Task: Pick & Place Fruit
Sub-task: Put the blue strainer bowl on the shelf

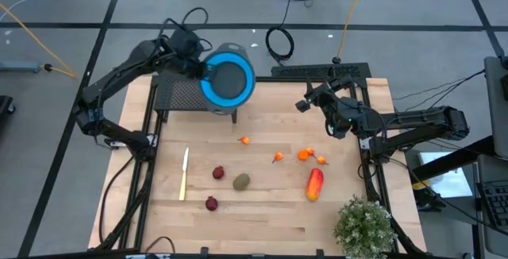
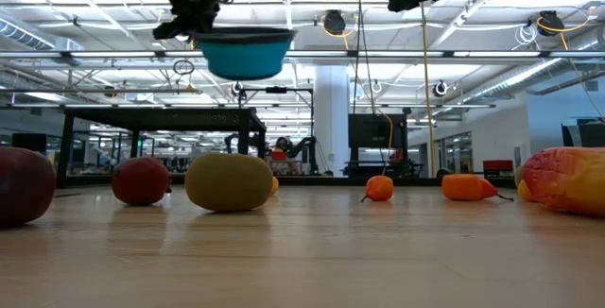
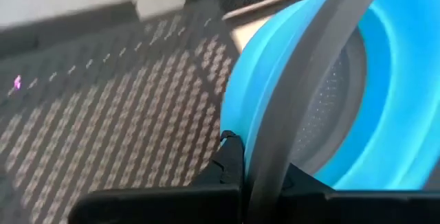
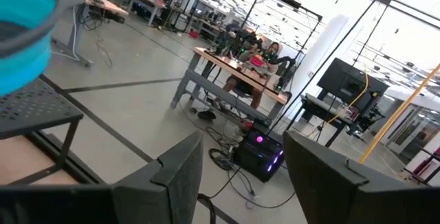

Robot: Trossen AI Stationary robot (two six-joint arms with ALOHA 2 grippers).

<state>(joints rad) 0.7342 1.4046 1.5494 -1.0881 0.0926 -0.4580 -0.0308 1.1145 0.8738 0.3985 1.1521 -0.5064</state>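
Fruit lies across the lower middle of the high view, left to right: a dark red round piece, another, an olive-green oval, tiny orange pieces and the elongated red-orange piece, all well apart from both grippers. At upper left of centre, the left gripper is clamped on the rim of the blue bowl, held above the table. At right of centre, the right gripper hangs partly open and empty, above the orange pieces in frame.
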